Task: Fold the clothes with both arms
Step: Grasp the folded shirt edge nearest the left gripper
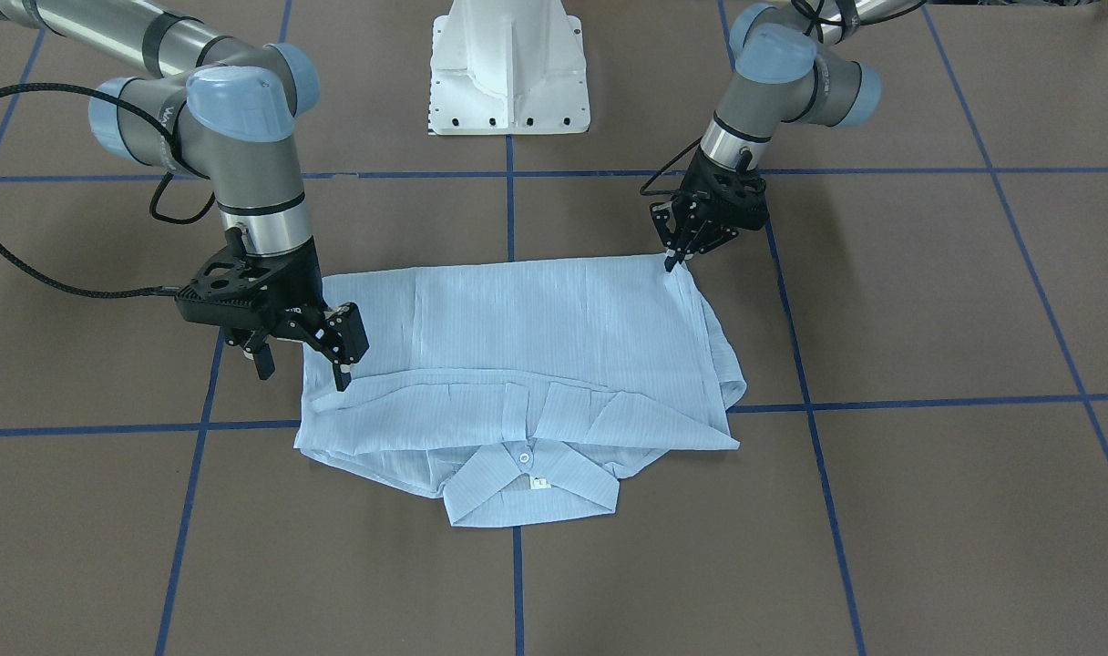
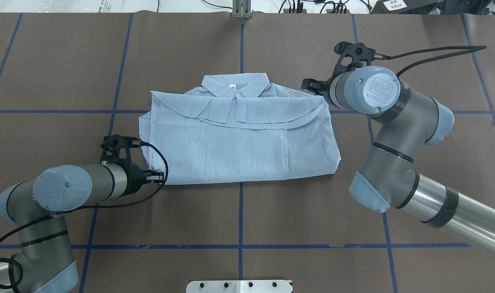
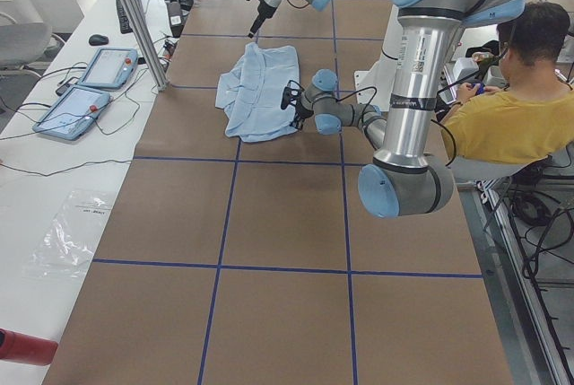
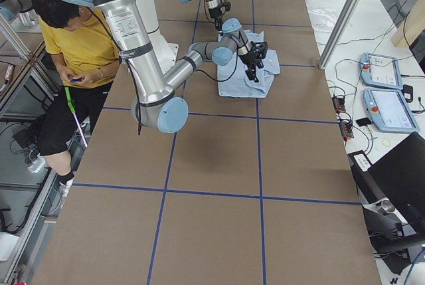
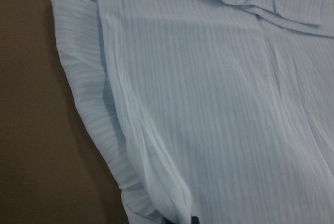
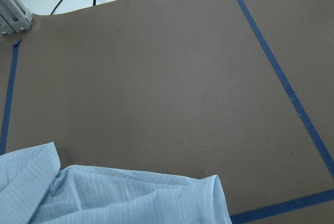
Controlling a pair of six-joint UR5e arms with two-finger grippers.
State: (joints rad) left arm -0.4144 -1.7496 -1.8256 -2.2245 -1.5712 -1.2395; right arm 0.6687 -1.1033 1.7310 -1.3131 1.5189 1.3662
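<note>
Pale-blue shirt (image 1: 518, 346), left tool (image 1: 677, 261) pinching corner

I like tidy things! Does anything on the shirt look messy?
Yes. The shirt is folded, but on the robot's left side bunched layers stick out past the edge, and the fold edge near the collar curves unevenly.

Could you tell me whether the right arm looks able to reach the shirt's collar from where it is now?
Probably yes: the right claw hangs open at the shirt's edge, and the collar lies uncovered nearby, nothing between.
</note>
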